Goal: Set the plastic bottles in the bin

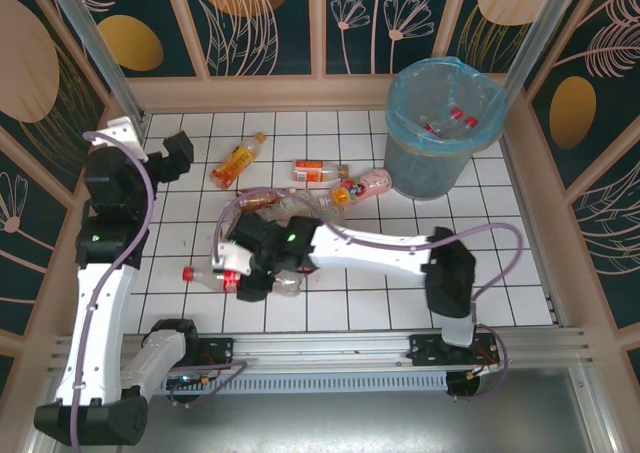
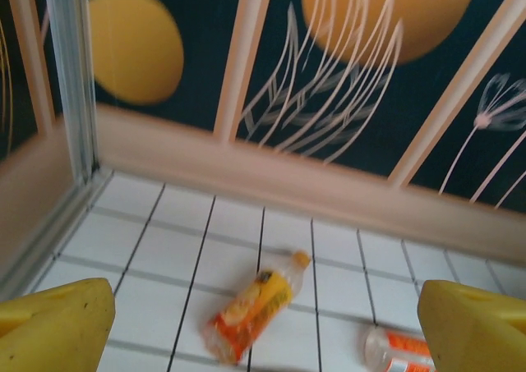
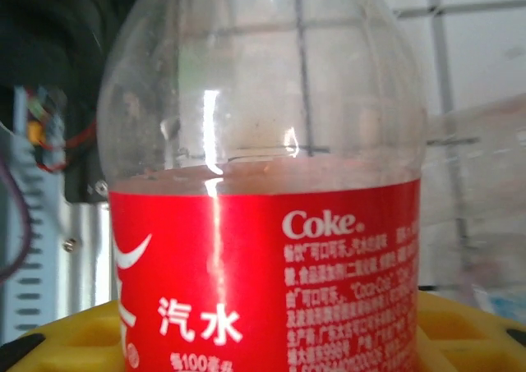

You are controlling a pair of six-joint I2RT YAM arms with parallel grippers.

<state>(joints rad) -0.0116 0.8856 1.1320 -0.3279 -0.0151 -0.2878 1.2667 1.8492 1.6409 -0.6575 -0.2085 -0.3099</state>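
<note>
A clear Coke bottle (image 3: 267,224) with a red label is between my right gripper's (image 3: 267,343) yellow fingers (image 3: 66,339), which press its sides. From above, that gripper (image 1: 243,270) holds the Coke bottle (image 1: 208,276) clear of the tiles, red cap to the left. My left gripper (image 1: 180,154) hovers open at the back left, fingers (image 2: 57,327) wide apart, aimed at an orange bottle (image 2: 253,309). Lying loose are the orange bottle (image 1: 238,161), an orange-labelled clear bottle (image 1: 320,171), a pink bottle (image 1: 365,185) and a clear one (image 1: 262,200). The bin (image 1: 440,158) stands back right.
Inside the bin's light-blue bag lie bottles with red caps (image 1: 455,118). Another clear bottle (image 1: 288,286) rests beside the right gripper. The right arm (image 1: 380,253) stretches across the tiled floor. Wooden-framed walls (image 2: 271,175) close in the back and sides.
</note>
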